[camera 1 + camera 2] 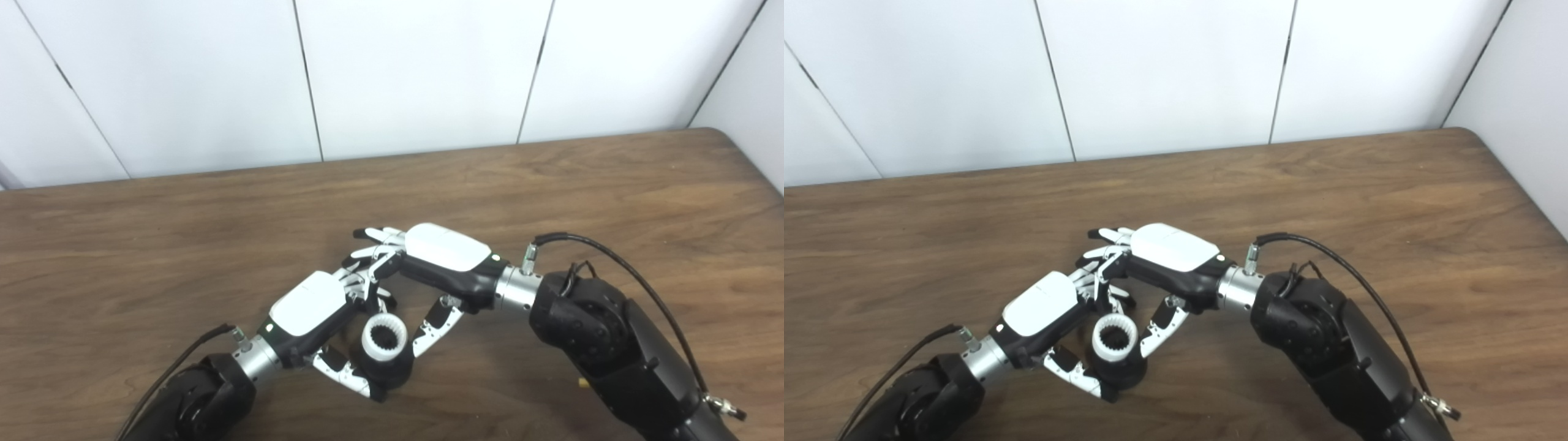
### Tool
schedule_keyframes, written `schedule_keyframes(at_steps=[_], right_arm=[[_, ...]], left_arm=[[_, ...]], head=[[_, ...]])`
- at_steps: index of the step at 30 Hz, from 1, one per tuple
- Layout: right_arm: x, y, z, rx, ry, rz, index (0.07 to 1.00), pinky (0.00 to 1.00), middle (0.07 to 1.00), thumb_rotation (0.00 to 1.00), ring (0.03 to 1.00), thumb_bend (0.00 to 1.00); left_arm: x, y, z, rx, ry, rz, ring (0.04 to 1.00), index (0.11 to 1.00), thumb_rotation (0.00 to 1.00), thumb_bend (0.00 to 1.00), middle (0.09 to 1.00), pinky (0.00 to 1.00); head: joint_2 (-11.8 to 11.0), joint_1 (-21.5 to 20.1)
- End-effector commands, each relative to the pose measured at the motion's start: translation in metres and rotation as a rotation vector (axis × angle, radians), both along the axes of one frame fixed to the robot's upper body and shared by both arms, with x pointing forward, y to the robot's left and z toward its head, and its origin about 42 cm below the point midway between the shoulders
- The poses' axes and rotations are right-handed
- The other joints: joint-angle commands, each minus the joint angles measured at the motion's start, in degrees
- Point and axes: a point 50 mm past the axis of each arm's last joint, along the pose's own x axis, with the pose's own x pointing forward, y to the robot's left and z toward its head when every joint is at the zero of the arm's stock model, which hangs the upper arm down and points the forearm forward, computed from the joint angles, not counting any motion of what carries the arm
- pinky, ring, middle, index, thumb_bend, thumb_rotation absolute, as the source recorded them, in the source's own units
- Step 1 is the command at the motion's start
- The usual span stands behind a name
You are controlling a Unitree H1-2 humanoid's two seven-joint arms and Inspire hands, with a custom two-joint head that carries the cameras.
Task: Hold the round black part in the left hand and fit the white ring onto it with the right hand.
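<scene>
White ring (384, 339) atop black part (387, 372) | left robot hand (309, 321) grips part | right robot hand (438, 260) has thumb and finger around ring

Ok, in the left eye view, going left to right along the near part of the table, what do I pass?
Left arm → left hand → white ring seated on the round black part → right hand → right arm.
</scene>
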Motion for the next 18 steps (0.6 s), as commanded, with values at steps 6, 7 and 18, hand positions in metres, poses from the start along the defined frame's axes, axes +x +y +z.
schedule_keyframes(at_steps=[6, 7, 18], right_arm=[[-0.0082, -0.0016, 0.012, 0.015, -0.05, 0.026, 0.481, 1.0, 0.87, 0.13, 1.0, 0.52], [-0.0089, -0.0018, 0.0116, 0.014, -0.047, 0.025, 0.481, 1.0, 0.871, 0.13, 1.0, 0.52], [-0.0091, -0.0051, 0.005, 0.005, -0.03, 0.012, 0.481, 1.0, 0.874, 0.13, 1.0, 0.52]], left_arm=[[0.0056, -0.0015, 0.0177, -0.025, -0.054, -0.012, 0.927, 0.483, 0.05, 0.52, 0.754, 1.0], [0.0057, -0.0017, 0.0181, -0.029, -0.055, -0.013, 0.924, 0.483, 0.05, 0.52, 0.752, 1.0], [0.0056, -0.003, 0.022, -0.042, -0.062, -0.022, 0.928, 0.482, 0.05, 0.52, 0.746, 1.0]], head=[[0.74, -0.29], [0.74, -0.29], [1.32, -0.06]])
